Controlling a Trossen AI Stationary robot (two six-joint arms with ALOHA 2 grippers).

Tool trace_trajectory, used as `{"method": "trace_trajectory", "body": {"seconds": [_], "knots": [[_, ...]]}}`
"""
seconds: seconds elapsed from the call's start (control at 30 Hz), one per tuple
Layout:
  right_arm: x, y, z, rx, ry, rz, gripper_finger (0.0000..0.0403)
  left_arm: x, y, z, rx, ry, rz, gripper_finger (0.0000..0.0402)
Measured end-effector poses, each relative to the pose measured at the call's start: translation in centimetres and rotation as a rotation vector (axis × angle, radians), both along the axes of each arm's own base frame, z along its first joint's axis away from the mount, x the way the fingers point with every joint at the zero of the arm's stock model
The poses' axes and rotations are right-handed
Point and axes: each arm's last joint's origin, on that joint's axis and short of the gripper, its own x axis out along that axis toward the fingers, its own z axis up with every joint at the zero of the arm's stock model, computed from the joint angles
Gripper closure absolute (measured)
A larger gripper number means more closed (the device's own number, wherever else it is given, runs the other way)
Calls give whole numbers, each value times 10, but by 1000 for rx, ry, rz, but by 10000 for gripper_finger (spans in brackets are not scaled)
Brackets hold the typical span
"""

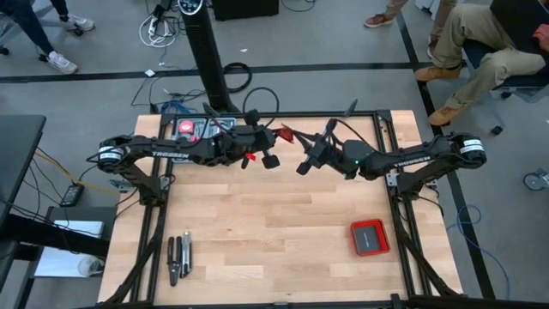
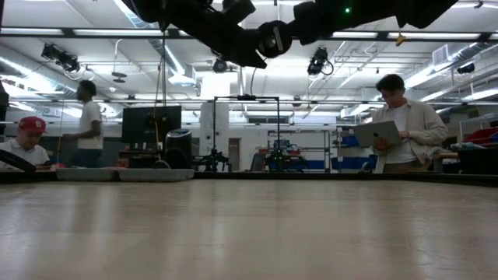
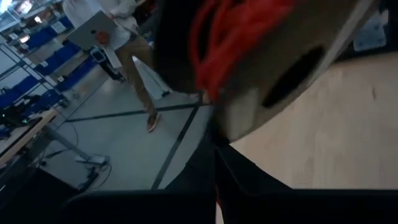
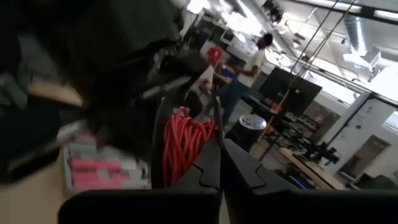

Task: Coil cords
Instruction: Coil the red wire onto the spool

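The red cord (image 4: pixel 183 146) is wound in a coil on a small black spool (image 3: pixel 249 68), which is held in the air over the table's far middle. The spool has a pale flange with a dark oval hole (image 3: pixel 292 74). My left gripper (image 1: pixel 271 160) comes from the table's left and is shut, its fingertips right at the spool. My right gripper (image 1: pixel 303 166) comes from the right and is shut right in front of the coil. In the high view the red coil shows between the two grippers. My left gripper comes roughly level from the table's left, its shut fingers (image 3: pixel 242 171) ending at the lower rim of the pale flange (image 3: pixel 231 127). The fingers hide the pinch itself. The spool is clear of the table. My right gripper comes roughly level from the table's right and meets the spool at the thin edge of one flange (image 4: pixel 216 115), pinched between its shut fingers (image 4: pixel 239 168). The red coil shows just behind the fingertips. The spool is lifted clear of the table.
A flat red box (image 1: pixel 370 237) lies near the table's right front. Dark hand tools (image 1: pixel 178 256) lie at the left front. A tray of pink and grey parts (image 1: pixel 199 129) stands at the far left edge. People sit and stand in the room beyond.
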Motion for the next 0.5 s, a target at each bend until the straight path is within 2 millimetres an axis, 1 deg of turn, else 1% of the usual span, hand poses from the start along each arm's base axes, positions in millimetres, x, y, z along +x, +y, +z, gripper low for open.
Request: {"method": "trace_trajectory", "body": {"seconds": [0.2,0.3,0.5], "knots": [[0,4,-9,-27,127,-13,402,-2,-1,-2,-2,37,11,401],[0,4,-12,-47,179,-63,402,-2,-5,-1,-2,34,-1,401],[-7,6,-11,-85,259,-59,403,-1,-16,0,-14,33,-63,401]]}}
